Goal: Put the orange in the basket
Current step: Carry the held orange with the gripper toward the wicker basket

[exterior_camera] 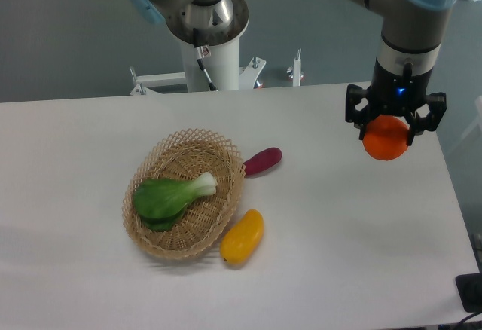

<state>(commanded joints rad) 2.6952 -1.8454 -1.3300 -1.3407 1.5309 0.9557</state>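
The orange is a round bright orange fruit held between the fingers of my gripper at the right side of the table, lifted above the white tabletop. The gripper is shut on it. The wicker basket sits left of centre, well to the left of the gripper and nearer the front. It holds a green bok choy.
A yellow mango-like fruit lies against the basket's front right rim. A purple sweet potato lies at the basket's back right. The robot base stands at the table's back edge. The table's right edge is close to the gripper.
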